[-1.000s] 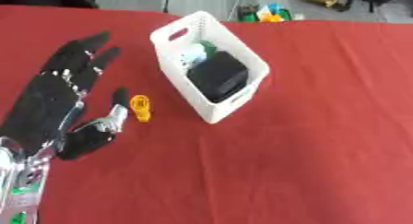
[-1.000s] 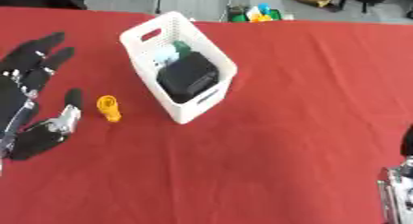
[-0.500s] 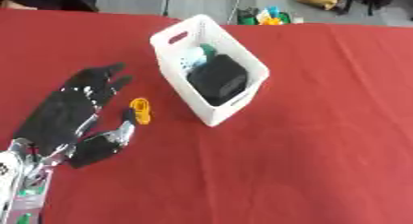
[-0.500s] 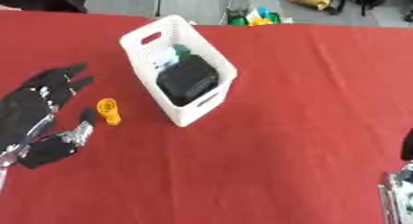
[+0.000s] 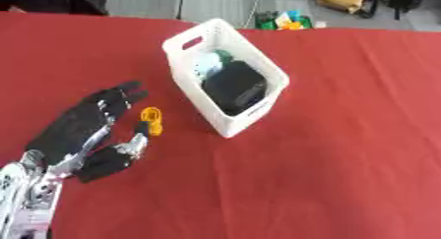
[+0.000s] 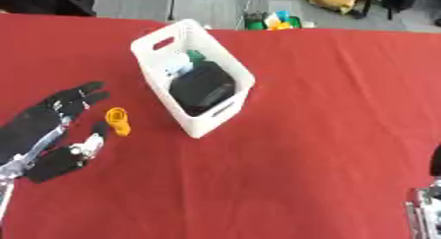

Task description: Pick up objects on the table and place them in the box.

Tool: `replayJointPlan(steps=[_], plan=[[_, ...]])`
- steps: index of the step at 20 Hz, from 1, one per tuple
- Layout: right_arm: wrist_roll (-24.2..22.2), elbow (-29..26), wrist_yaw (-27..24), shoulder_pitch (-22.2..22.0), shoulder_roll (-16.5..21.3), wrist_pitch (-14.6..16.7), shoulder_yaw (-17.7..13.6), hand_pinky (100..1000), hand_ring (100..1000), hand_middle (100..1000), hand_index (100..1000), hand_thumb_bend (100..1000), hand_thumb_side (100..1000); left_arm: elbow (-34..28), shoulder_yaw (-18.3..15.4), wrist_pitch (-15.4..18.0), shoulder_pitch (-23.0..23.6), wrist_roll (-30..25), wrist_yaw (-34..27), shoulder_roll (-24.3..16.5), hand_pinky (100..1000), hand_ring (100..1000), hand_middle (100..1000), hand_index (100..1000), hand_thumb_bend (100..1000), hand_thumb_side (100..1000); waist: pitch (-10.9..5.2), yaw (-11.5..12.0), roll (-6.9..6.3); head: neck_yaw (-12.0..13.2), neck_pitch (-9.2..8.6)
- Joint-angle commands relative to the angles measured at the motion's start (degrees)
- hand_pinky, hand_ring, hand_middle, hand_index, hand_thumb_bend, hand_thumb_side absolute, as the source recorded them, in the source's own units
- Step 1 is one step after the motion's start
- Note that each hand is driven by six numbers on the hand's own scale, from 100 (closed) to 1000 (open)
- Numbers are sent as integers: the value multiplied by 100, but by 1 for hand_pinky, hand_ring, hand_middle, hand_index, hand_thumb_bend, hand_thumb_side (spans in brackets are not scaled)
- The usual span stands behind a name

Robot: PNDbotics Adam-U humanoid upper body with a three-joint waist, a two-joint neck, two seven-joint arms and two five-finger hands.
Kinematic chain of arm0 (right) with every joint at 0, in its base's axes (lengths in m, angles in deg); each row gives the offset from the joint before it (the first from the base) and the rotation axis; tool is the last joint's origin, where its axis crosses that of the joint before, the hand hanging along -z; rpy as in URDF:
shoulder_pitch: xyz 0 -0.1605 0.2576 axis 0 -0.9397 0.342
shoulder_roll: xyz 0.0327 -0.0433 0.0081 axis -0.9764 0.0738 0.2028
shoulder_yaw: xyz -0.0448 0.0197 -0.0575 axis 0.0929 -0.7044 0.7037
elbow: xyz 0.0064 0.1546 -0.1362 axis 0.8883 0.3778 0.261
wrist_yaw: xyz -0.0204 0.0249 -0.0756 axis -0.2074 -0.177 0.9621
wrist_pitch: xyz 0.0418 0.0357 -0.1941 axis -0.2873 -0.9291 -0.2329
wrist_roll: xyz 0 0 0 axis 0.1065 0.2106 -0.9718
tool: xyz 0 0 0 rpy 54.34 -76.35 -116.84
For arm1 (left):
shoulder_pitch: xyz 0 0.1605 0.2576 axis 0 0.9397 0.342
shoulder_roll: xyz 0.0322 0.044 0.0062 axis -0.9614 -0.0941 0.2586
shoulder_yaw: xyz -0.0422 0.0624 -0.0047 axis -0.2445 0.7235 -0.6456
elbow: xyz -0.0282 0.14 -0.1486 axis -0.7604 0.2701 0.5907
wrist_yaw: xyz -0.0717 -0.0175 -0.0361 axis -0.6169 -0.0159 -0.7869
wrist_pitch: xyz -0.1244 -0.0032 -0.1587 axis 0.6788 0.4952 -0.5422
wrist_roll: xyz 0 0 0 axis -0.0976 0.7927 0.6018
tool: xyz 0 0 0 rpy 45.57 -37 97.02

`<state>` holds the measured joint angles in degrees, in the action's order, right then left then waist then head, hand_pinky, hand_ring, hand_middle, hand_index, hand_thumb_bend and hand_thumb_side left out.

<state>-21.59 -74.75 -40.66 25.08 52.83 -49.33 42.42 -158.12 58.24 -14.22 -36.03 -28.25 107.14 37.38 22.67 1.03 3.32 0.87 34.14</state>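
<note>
Now, in the left eye view, the white box (image 5: pixel 226 75) sits askew on the red tablecloth (image 5: pixel 344 149), holding a black thing (image 5: pixel 234 87) and, toward its far end, something pale with a bit of green (image 5: pixel 211 61). A small orange object (image 5: pixel 152 120) lies on the cloth just beside the box's left wall. The left hand (image 5: pixel 82 127) hovers next to it, released, fingers straight, thumb tip close to the orange piece but gripping nothing. Beyond the table's far edge lie grey floor and some coloured clutter (image 5: pixel 289 20).

In the right eye view, part of the right arm (image 6: pixel 428 203) shows at the lower right edge; I cannot tell how its hand is set.
</note>
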Motion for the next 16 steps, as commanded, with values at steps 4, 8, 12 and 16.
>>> replayJointPlan(steps=[4,8,12,16], plan=[[-45,-132,-9,28,38,4,19,760,744,633,740,100,987,-9,-28,36,-48,120,-215,-18,1000,1000,1000,1000,137,1000,-90,-6,-11,22,-82],[-67,-132,-11,28,30,-7,26,759,744,634,741,100,986,16,-46,10,-40,162,-261,-23,1000,1000,1000,1000,185,1000,-83,-1,-14,18,-99],[-92,-132,-20,26,23,-12,35,758,744,634,741,100,984,44,-31,15,-35,220,-253,-26,1000,1000,1000,1000,146,1000,-74,-5,-14,27,-113],[-112,-132,-26,28,19,-22,39,759,744,634,742,100,983,107,-7,18,-42,146,-335,-16,1000,1000,1000,1000,100,1000,-71,-10,-20,30,-124]])
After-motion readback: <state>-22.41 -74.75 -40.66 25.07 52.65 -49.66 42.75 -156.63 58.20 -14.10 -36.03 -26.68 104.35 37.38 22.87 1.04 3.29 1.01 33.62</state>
